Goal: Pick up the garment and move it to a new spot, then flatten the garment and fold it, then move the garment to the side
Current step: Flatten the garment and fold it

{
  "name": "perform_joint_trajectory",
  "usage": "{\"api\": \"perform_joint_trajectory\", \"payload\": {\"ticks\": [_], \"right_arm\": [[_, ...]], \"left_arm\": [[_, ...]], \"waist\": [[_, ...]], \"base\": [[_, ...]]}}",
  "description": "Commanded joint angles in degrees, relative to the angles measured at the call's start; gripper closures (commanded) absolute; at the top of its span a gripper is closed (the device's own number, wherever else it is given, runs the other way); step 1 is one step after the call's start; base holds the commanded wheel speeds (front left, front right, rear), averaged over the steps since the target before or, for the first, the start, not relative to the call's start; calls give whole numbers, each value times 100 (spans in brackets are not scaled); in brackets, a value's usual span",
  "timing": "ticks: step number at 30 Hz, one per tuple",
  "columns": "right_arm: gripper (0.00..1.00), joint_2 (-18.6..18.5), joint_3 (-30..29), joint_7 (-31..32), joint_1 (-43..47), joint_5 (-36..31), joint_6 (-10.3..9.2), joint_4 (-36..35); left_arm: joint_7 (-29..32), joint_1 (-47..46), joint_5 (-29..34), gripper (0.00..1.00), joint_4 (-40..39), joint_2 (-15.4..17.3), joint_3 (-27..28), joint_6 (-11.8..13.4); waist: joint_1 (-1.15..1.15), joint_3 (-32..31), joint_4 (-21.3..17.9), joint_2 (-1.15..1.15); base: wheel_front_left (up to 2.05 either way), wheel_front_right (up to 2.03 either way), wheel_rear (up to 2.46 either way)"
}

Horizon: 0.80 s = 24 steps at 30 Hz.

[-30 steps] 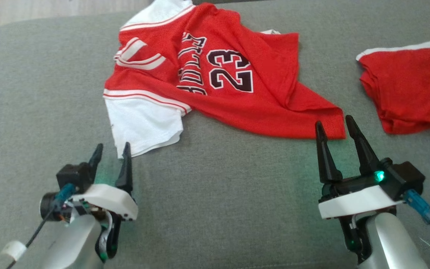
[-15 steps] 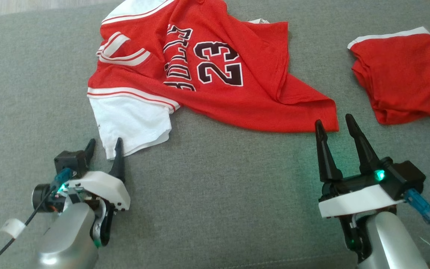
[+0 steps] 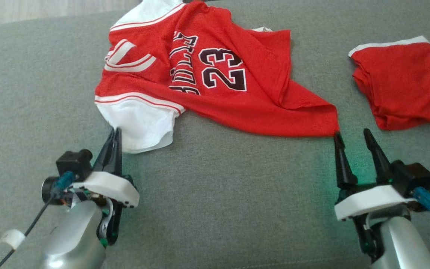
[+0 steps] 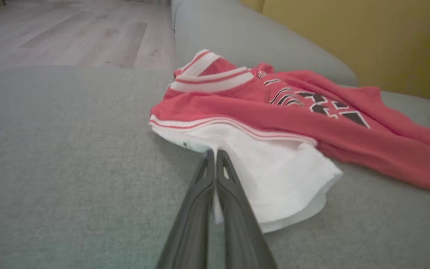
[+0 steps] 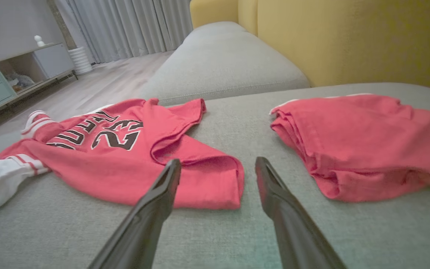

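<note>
The garment (image 3: 259,108) is a red jersey with "23" on it and white sleeves, lying crumpled on the grey sofa seat (image 3: 218,194). My left gripper (image 3: 116,131) is shut on the near left edge of its white sleeve (image 3: 144,127); in the left wrist view a strip of white cloth sits between the closed fingers (image 4: 233,194) of the left gripper (image 4: 215,152). My right gripper (image 3: 351,133) stands open at the jersey's near right hem corner, its left fingertip touching that corner. In the right wrist view the right gripper (image 5: 218,161) frames the garment (image 5: 106,164) corner.
A second red garment (image 3: 401,86), folded, lies to the right of my right gripper, also seen as the red pile (image 5: 368,138). A yellow backrest (image 5: 349,37) rises behind the seat. Wooden floor (image 4: 69,33) lies beyond the seat's left edge.
My left gripper has reached forward to the white sleeve and shut on its edge, bunching the sleeve slightly. The right gripper stays open near the hem corner. The head camera has shifted.
</note>
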Motion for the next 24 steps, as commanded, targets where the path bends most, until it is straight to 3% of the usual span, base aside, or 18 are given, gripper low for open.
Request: {"api": "perform_joint_trajectory", "payload": {"ticks": [1,6,12,24], "right_arm": [[0,-30,76,25,-93,27,37,-123],[0,-30,-228,216,-203,491,37,478],[0,-30,-316,200,-715,489,37,1442],[0,-30,-489,-309,-1465,452,37,3102]], "left_arm": [[-85,-98,23,100,-214,133,281,13],[-147,110,206,100,-1004,159,592,114],[-151,472,586,100,-1827,139,859,96],[-152,699,861,100,-2116,-40,819,-77]], "waist": [[0,-32,33,0],[0,-95,143,0],[0,-113,309,0],[0,-108,565,0]], "base": [[0,0,0],[0,0,0],[0,0,0],[0,0,0]]}}
